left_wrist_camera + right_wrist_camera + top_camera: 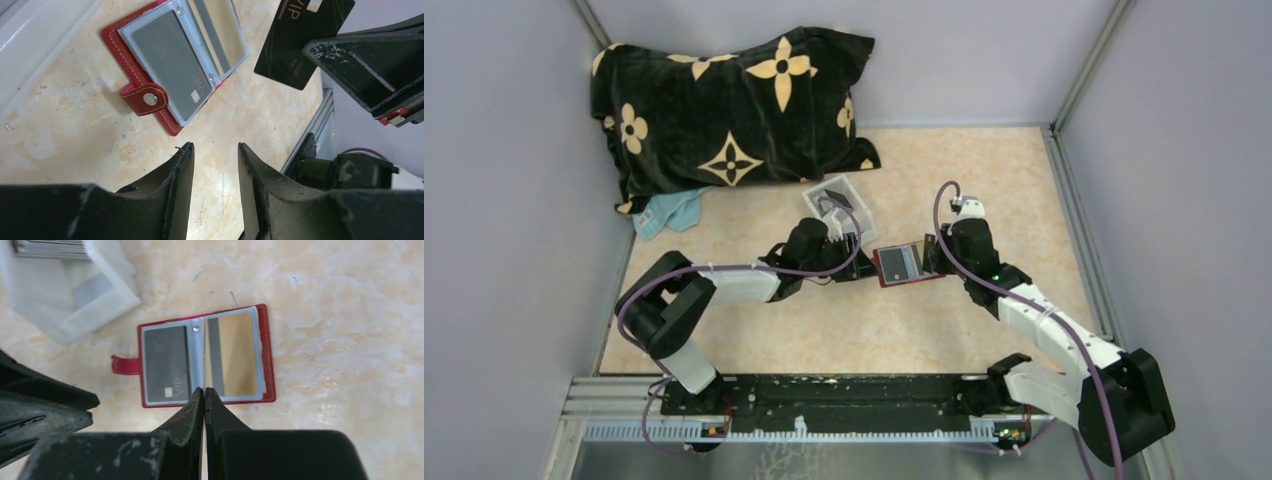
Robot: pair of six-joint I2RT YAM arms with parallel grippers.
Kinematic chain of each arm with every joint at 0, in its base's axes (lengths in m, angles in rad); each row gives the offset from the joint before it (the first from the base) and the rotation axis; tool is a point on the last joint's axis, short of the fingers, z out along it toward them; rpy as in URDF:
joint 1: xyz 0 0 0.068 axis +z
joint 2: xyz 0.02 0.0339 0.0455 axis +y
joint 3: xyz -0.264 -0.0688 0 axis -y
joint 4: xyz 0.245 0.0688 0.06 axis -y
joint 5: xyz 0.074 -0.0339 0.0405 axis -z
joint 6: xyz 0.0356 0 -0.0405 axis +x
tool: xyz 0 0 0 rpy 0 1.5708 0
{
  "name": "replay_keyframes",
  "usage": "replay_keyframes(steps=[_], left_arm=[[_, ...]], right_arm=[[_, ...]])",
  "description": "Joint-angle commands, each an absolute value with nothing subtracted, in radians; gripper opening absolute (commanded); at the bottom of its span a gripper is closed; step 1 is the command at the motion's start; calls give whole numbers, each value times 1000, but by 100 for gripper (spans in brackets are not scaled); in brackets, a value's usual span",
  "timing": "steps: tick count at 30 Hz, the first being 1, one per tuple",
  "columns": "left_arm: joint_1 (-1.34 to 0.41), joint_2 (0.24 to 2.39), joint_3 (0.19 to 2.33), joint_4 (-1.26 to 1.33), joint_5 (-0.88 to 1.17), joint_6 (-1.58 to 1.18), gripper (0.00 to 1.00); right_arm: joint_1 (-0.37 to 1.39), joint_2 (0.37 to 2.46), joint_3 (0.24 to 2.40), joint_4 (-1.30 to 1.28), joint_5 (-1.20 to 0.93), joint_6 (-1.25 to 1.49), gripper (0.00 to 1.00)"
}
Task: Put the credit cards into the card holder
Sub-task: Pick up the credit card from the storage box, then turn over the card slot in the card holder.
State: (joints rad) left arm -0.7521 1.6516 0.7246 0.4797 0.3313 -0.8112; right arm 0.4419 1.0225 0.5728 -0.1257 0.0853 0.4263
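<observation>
The card holder (268, 356) lies open on the table, red-edged, with a grey credit card (165, 364) in its left pocket and a tan one (236, 354) in its right. My right gripper (205, 389) is shut on a black credit card (299, 41), held on edge well above the holder's right half. In the left wrist view that card hangs in the air beside the holder (131, 59). My left gripper (215, 147) stands open with nothing between its fingers, a short way off the holder's strap side. From above, the two grippers (856, 250) (936, 256) flank the holder (890, 275).
A small white plastic tray (102, 289) with several more cards (49, 247) sits just behind the holder, also seen from above as a tray (812, 194). A black flowered pillow (724, 110) and a light blue cloth (669, 212) lie at the back left. Walls close three sides.
</observation>
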Motion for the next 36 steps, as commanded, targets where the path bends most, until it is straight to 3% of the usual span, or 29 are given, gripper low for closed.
replay_keyframes(steps=[1, 17, 36], left_arm=[[-776, 1687, 771, 398, 277, -757, 44], [-834, 1806, 885, 318, 176, -752, 43], [-835, 1845, 916, 243, 94, -739, 43]], right_arm=[[425, 1045, 635, -148, 227, 383, 0], [377, 1112, 629, -101, 321, 362, 0], [327, 1171, 626, -35, 224, 372, 0]])
